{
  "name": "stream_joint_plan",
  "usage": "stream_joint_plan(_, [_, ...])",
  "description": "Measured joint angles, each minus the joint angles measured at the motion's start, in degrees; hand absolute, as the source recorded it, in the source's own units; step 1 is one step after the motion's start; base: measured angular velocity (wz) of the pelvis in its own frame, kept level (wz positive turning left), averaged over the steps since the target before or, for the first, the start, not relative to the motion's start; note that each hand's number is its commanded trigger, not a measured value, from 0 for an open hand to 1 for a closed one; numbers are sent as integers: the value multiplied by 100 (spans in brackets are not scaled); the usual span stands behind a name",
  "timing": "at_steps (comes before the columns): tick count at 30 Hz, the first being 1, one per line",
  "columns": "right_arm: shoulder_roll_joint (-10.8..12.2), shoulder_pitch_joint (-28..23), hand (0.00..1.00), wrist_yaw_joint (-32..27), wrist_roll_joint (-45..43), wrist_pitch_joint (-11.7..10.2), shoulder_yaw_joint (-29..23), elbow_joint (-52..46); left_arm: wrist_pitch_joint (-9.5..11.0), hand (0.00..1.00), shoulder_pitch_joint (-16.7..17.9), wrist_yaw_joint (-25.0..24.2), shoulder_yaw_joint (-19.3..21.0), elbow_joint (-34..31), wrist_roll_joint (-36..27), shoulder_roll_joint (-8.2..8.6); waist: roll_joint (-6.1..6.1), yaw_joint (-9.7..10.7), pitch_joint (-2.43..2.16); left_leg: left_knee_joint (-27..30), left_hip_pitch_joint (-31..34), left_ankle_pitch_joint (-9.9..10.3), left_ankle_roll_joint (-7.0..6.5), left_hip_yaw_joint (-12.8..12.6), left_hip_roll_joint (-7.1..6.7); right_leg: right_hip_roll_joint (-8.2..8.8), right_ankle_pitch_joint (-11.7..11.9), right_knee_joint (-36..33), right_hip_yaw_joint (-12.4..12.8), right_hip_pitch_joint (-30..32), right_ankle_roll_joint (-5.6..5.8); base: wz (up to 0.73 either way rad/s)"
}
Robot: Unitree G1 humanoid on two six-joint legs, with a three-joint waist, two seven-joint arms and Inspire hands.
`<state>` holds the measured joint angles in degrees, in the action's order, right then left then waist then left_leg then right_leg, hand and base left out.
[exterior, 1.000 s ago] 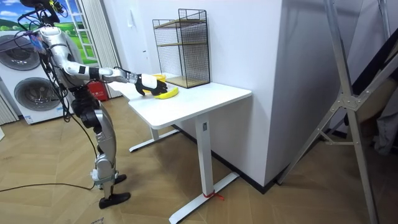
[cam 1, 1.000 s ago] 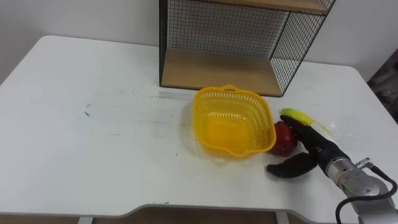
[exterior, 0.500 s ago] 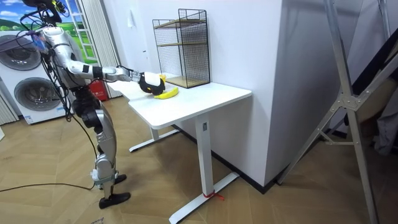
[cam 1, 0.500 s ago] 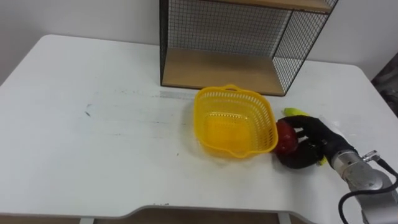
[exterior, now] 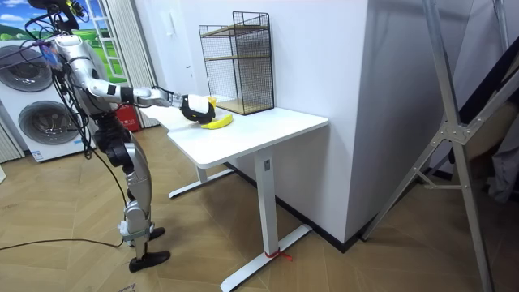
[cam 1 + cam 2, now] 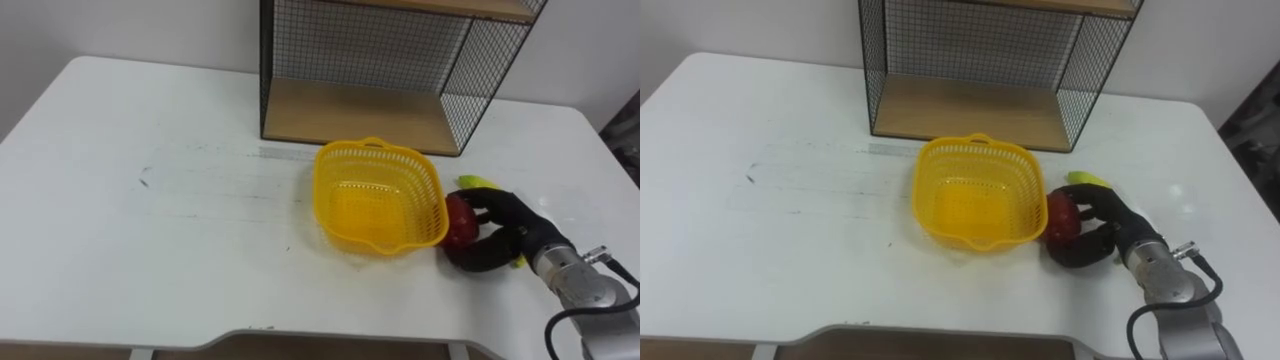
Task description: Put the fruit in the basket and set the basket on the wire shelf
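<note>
An empty yellow plastic basket [image 6: 372, 147] sits on the white table, in front of the wire shelf [image 6: 360, 110]. A red apple [image 6: 459, 222] rests on the table against the basket's right wall. My right hand [image 6: 505, 225] comes in from the lower right, its fingers curled over the apple's far side and its thumb under the near side. Just behind the hand lies a yellow banana [image 6: 478, 182], partly hidden by it. In the room view I stand at the table's end with my right hand [image 5: 192, 108] stretched over it.
The wire shelf has a wooden bottom board and a higher board [image 6: 1080, 8]. The white table [image 6: 150, 220] stretches far to the left. The table's front edge runs close below the hand.
A second ago my right hand lay open beside the apple. It has since slid in and curled its fingers and thumb round the fruit. The basket has stayed put.
</note>
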<state>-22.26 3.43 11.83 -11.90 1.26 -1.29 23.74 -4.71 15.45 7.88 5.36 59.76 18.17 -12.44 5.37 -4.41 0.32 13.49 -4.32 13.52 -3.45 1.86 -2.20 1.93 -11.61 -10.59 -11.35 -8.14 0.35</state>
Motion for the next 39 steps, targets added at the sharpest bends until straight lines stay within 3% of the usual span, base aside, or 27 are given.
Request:
stream_joint_plan(13, [184, -276, 100, -501, 1672, -64, -70, 160, -10, 0, 26, 20, 25, 207, -2, 37, -52, 121, -7, -21, -15, 0, 0, -11, -4, 7, 1, 8, -4, -9, 2, 0])
stream_joint_plan(20, [311, -465, 100, -782, 2929, -120, -126, 257, -67, 0, 61, 43, 17, 198, -6, 68, -155, 148, -81, -15, -7, -1, -2, -28, -32, 9, 3, 14, -9, -9, 5, 0])
stream_joint_plan(31, [397, -465, 100, -855, 3506, -99, -156, 334, -69, 0, 184, 43, 6, 177, -8, 78, -150, 274, -60, 10, -20, 0, -4, -9, -23, 16, 9, -1, 16, -27, 14, 0])
stream_joint_plan(39, [403, -432, 100, -914, 3630, -100, -176, -18, 0, 0, 172, 17, 1, 185, -8, 147, -215, 269, -18, -6, -19, -1, -4, -10, -22, 13, 9, -2, 28, -12, 15, 0])
